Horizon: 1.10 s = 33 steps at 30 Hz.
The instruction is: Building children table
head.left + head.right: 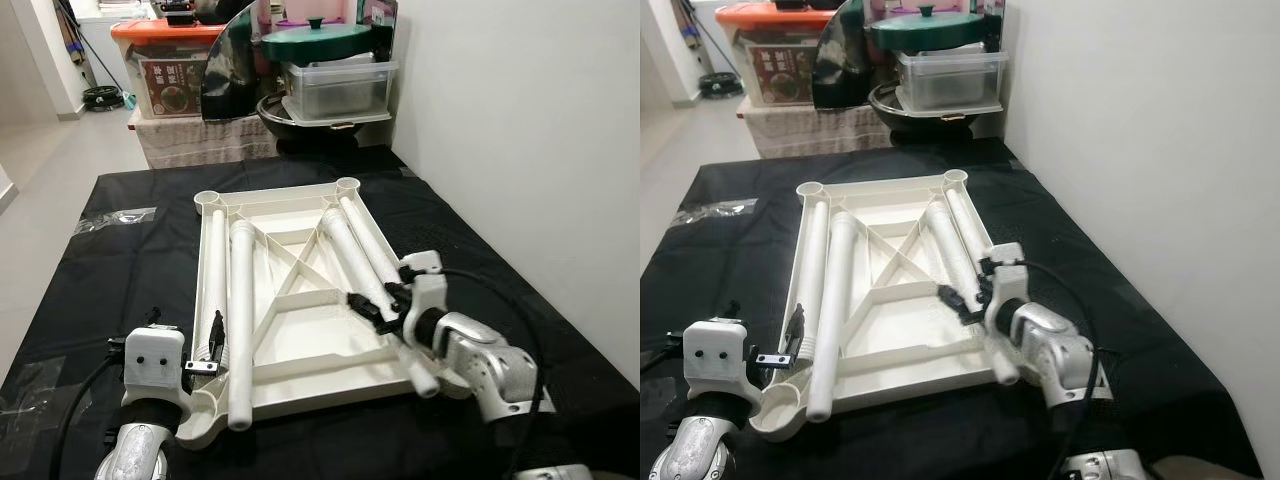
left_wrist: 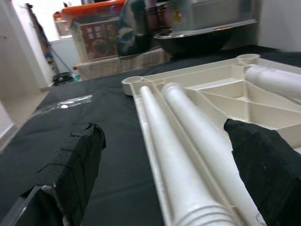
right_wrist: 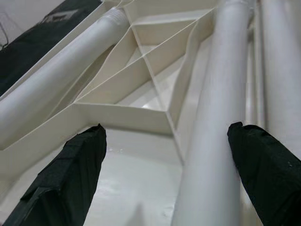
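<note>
Left eye view: the white ribbed plastic tabletop (image 1: 290, 300) lies upside down on the black cloth-covered table (image 1: 120, 260), with four white plastic tube legs (image 1: 240, 310) resting loose in it. The right gripper (image 1: 372, 305), fingers spread, straddles one leg just ahead of its fingertips. The left gripper (image 1: 205, 345), also spread, hangs over the near-left pair of legs. Step in hand: probably leg pickup. Next: close on a leg, lift, stand it in a corner socket (image 1: 347, 185).

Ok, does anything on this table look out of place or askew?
One white leg on the right lies slanted across the upturned tabletop, its end poking past the near rim. One on the left also pokes past the rim. The others lie inside it.
</note>
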{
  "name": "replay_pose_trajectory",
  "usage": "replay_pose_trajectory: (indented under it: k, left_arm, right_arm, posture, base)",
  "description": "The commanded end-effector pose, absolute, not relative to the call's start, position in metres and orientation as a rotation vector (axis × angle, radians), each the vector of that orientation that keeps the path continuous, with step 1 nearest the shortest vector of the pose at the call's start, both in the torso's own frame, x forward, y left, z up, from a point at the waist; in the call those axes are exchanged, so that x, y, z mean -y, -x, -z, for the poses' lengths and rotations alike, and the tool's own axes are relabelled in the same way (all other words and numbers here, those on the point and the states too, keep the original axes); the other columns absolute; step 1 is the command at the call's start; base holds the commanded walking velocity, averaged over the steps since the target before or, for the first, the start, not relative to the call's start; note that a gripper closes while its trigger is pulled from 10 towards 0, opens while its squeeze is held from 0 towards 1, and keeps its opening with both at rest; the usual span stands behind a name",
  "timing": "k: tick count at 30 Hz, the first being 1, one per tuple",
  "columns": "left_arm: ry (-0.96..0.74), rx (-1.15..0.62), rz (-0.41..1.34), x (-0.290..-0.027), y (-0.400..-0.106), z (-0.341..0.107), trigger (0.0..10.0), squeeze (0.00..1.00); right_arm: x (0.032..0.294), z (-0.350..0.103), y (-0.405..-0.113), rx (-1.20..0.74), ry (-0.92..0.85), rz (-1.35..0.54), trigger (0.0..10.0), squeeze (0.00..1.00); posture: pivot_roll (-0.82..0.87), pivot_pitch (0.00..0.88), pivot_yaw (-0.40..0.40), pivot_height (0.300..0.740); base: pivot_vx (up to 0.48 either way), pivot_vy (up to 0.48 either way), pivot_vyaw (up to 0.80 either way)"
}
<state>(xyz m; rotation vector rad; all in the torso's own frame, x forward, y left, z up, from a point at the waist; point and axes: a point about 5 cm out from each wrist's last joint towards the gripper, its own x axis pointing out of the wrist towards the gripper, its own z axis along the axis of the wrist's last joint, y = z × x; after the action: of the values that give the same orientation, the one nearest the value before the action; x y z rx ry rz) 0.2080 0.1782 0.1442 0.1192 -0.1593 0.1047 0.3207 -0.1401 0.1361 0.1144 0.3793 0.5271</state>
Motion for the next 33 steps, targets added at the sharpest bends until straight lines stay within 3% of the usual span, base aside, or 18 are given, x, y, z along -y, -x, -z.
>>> replay_pose_trajectory:
  k: [1, 6, 17, 18, 19, 33]
  left_arm:
    - [-0.135, 0.138, -0.112, -0.181, -0.209, -0.14, 10.0, 0.0]
    - [-0.14, 0.141, -0.113, -0.181, -0.213, -0.141, 10.0, 0.0]
    - [-0.156, 0.127, -0.12, -0.181, -0.214, -0.138, 10.0, 0.0]
    - [-0.16, 0.124, -0.12, -0.181, -0.214, -0.138, 10.0, 0.0]
    - [-0.165, 0.121, -0.119, -0.181, -0.215, -0.138, 10.0, 0.0]
    - [-0.207, 0.096, -0.11, -0.182, -0.222, -0.133, 10.0, 0.0]
  right_arm:
    - [0.138, -0.116, -0.314, -0.499, -0.111, -0.525, 10.0, 0.0]
    - [0.154, -0.103, -0.324, -0.611, -0.068, -0.38, 10.0, 0.0]
    - [0.15, -0.094, -0.322, -0.665, 0.037, -0.403, 10.0, 0.0]
    - [0.148, -0.092, -0.319, -0.677, 0.049, -0.419, 4.3, 0.0]
    - [0.146, -0.09, -0.317, -0.682, 0.062, -0.432, 0.0, 0.0]
    - [0.134, -0.103, -0.316, -0.599, 0.312, -0.58, 0.0, 0.0]
  posture:
    - [0.01, 0.0, -0.035, 0.74]
    - [0.01, 0.0, -0.04, 0.74]
    - [0.01, 0.0, -0.045, 0.74]
    - [0.01, 0.0, -0.045, 0.74]
    - [0.01, 0.0, -0.043, 0.74]
    - [0.0, 0.0, -0.04, 0.74]
  base:
    - [0.0, 0.0, 0.0]
    - [0.0, 0.0, 0.0]
    - [0.0, 0.0, 0.0]
    - [0.0, 0.0, 0.0]
    - [0.0, 0.0, 0.0]
    - [0.0, 0.0, 0.0]
